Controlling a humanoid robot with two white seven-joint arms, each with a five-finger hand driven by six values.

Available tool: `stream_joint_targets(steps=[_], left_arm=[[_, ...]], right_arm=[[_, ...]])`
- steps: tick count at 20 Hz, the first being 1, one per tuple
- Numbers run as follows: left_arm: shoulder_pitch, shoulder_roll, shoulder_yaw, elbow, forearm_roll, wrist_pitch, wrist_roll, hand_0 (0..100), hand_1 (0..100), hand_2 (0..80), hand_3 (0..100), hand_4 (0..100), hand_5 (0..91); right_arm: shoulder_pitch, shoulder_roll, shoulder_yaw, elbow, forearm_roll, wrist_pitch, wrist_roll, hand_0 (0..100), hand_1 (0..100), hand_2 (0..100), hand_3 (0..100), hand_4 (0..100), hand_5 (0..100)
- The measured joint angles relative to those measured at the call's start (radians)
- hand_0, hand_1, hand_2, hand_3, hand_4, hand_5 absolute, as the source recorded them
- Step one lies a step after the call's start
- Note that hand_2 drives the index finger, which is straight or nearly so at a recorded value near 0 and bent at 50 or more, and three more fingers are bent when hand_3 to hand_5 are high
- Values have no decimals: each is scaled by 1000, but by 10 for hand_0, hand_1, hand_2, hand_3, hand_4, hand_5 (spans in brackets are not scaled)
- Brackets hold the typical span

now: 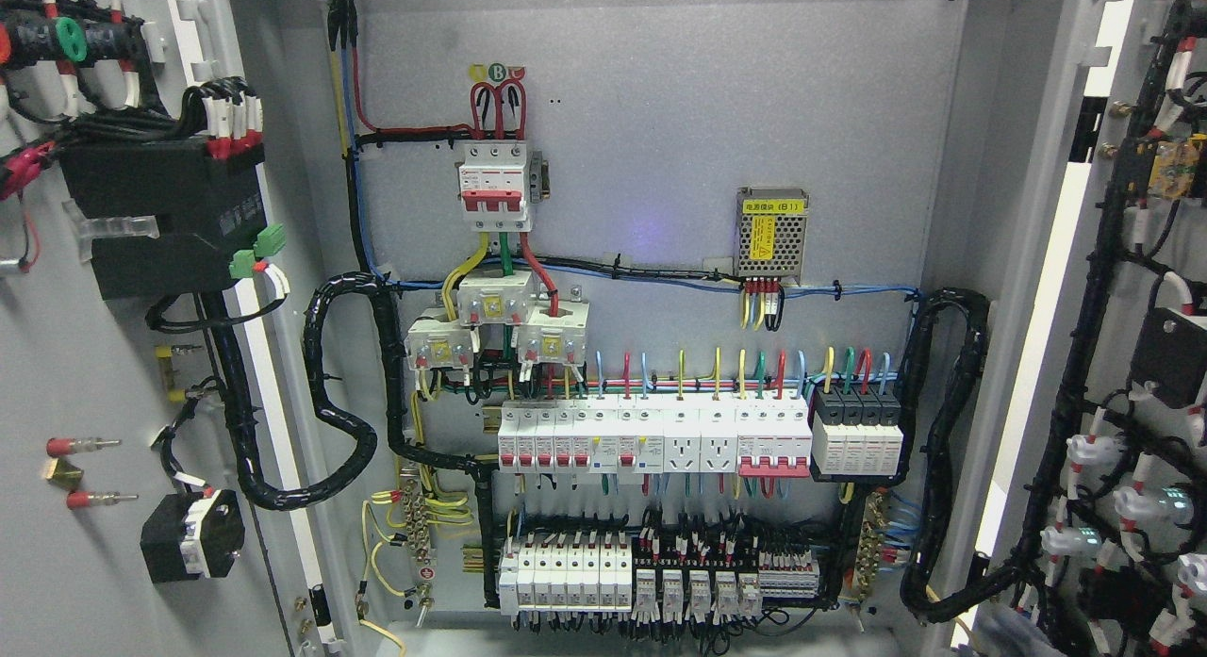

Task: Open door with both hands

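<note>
The left door [85,355] stands swung wide open at the left edge, its inner face carrying a black module [160,214] and wiring. Between the doors, the far back panel [660,120] holds a red-and-white breaker [492,186], rows of small breakers [651,435] and a black cable loom [349,402]. The right door [1141,355] is likewise open at the right edge. Only part of one robot hand is in view, at the bottom right, so the hands' state cannot be told.

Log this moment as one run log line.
view: head | left door: swung open | right door: swung open | cabinet interior: exposed, breakers visible | robot hands: one partly in view at the bottom right
</note>
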Motion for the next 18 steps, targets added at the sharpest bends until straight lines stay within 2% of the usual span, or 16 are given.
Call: stream_joint_targets(steps=[6,18], left_arm=[[10,13,55,9,48,0,-2,0,0,0,0,0,0],[-52,69,163,96,129,0,-3,0,0,0,0,0,0]], right_arm=[[4,5,-26,-2,-3,-1,-25,382,0,0,0,0,0],[30,15,-82,-1,-6,-2,-32,382,0,0,0,0,0]])
